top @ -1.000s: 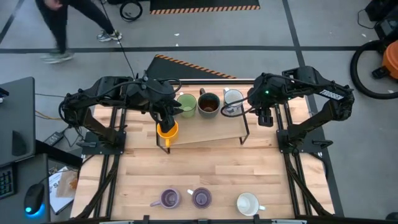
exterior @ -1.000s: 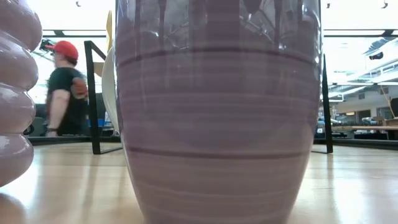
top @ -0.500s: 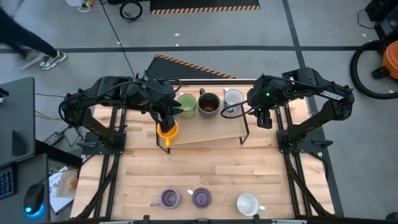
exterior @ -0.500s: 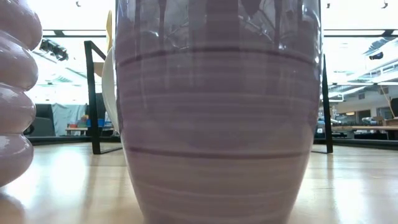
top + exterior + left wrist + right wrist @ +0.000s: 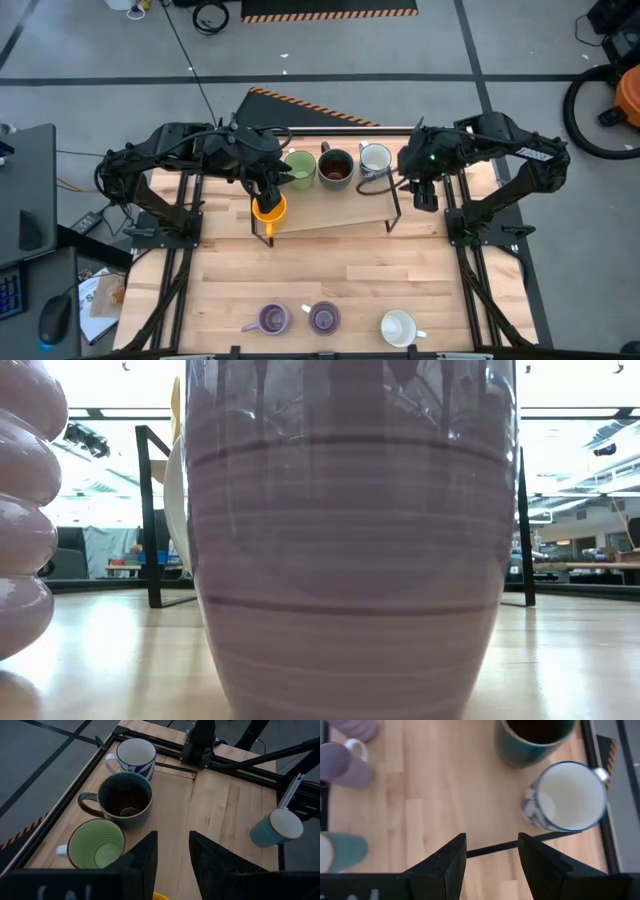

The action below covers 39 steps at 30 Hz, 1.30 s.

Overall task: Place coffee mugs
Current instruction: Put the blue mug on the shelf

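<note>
On the raised wooden shelf (image 5: 330,215) stand an orange mug (image 5: 270,211), a green mug (image 5: 299,168), a dark teal mug (image 5: 335,168) and a white mug (image 5: 375,158). My left gripper (image 5: 265,192) hangs open right over the orange mug's far rim. Only a sliver of the orange mug (image 5: 161,896) shows between the fingers, and I cannot tell whether they touch it. My right gripper (image 5: 424,198) is open beyond the shelf's right end, clear of the white mug (image 5: 570,795). A blue mug (image 5: 277,827) stands upright at the near edge. Two purple mugs (image 5: 272,320) (image 5: 323,318) stand at the near edge.
The shelf's black frame legs (image 5: 392,205) stand between my right gripper and the mugs. A purple mug (image 5: 350,540) fills the low view, with the other purple mug (image 5: 25,510) at its left. Bare wood lies between the shelf and the near-edge mugs.
My right gripper has drawn back a little toward the table's near edge, away from the white mug on the shelf. A person beyond the table's far left has walked out of view.
</note>
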Each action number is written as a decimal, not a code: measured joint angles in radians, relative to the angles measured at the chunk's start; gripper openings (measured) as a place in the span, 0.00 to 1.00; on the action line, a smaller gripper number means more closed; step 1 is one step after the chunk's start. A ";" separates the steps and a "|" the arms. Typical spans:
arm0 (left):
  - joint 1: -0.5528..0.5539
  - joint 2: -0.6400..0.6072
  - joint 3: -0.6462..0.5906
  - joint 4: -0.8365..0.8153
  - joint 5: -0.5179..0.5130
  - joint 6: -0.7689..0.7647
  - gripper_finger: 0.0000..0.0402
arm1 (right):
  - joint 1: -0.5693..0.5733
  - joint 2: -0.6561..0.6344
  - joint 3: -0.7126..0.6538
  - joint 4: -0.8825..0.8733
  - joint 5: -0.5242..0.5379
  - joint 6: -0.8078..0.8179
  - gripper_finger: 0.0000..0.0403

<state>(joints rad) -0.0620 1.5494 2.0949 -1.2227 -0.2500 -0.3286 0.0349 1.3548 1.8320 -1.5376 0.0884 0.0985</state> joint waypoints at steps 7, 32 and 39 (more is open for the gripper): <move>0.000 0.000 0.000 0.000 0.000 0.000 0.29 | 0.161 0.011 0.001 0.037 0.121 0.019 0.46; 0.000 0.000 0.000 0.001 0.000 0.000 0.29 | 0.464 0.228 0.000 0.253 0.099 0.336 0.46; 0.000 0.000 0.000 0.047 0.000 0.000 0.29 | 0.530 0.299 -0.001 0.288 0.043 0.476 0.46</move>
<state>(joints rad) -0.0624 1.5494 2.0945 -1.1755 -0.2499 -0.3290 0.5654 1.6534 1.8313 -1.2501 0.1310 0.5748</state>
